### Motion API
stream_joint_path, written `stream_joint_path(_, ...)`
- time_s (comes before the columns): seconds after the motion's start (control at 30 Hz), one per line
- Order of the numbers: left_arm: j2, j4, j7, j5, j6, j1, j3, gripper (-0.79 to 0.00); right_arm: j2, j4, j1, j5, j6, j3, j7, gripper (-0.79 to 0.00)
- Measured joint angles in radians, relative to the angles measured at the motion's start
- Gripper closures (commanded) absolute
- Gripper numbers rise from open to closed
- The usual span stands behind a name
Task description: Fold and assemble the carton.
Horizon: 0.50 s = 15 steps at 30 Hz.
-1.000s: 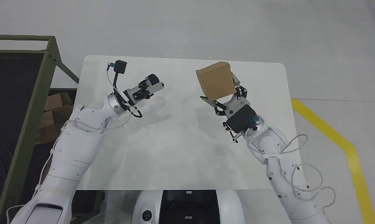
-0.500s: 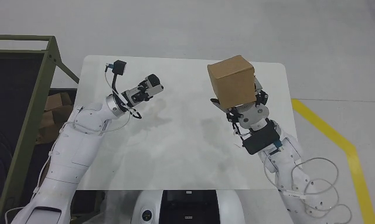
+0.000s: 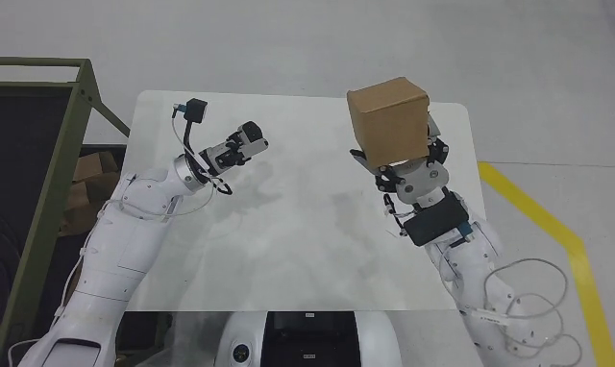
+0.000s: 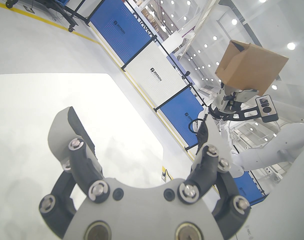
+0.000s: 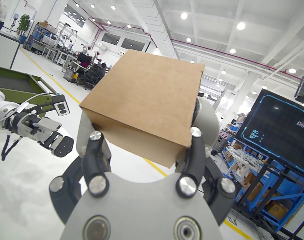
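Right hand [image 3: 400,159] is clamped on the carton [image 3: 388,120], fingers on two opposite side walls near its bottom edge. The carton is up in the air, clear of the surface [image 3: 288,252], over the right far corner area. One face in view looks not fully closed. The left wrist view shows a small dark gap at its top edge, by a bent flap.

Left hand [image 3: 258,136] is spread wide with nothing in it, hovering over the left far part of the surface, well apart from the carton.

Handling, as a judgement: corrugated board, hollow, so light. Walls will bow if squeezed mid-panel. Best hold is low or near the corners and fold lines, where it's stiffest. Faces are plain and smooth, so slip is likely under a weak pinch or a fast swing.

Count: 1 carton, 2 hands, 1 surface.
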State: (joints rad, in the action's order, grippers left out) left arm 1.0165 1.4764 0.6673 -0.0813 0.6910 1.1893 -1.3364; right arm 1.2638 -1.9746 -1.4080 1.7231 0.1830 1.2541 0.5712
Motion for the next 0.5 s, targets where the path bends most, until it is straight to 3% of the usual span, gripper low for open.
stream_joint_path(0.5, 0.000, 0.000, 0.000, 0.000, 0.000, 0.000, 0.000, -0.785, 0.011, -0.020, 0.074, -0.116, 0.041, -0.057, 0.094, 0.000)
